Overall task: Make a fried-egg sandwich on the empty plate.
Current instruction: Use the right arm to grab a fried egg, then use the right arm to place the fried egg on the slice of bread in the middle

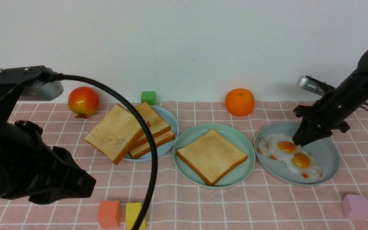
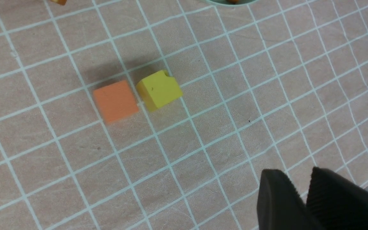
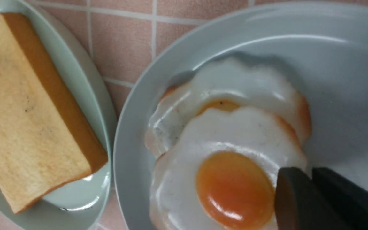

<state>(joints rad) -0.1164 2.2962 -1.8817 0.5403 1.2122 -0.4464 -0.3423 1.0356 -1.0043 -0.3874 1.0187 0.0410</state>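
Look, the right fingers (image 3: 302,172) are nearly closed, pinching the edge of a fried egg (image 3: 222,191) on the grey plate (image 1: 323,159). One toast slice (image 1: 212,156) lies on the green plate (image 1: 216,127); the left fingers (image 2: 294,174) stand slightly apart, empty.

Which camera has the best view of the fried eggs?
Right wrist view: the fried eggs fill its middle, close up, with the overlap plain, though one is cut off at the frame edge. Front view shows them smaller, yolks visible, beside the right gripper. Left wrist view: none.
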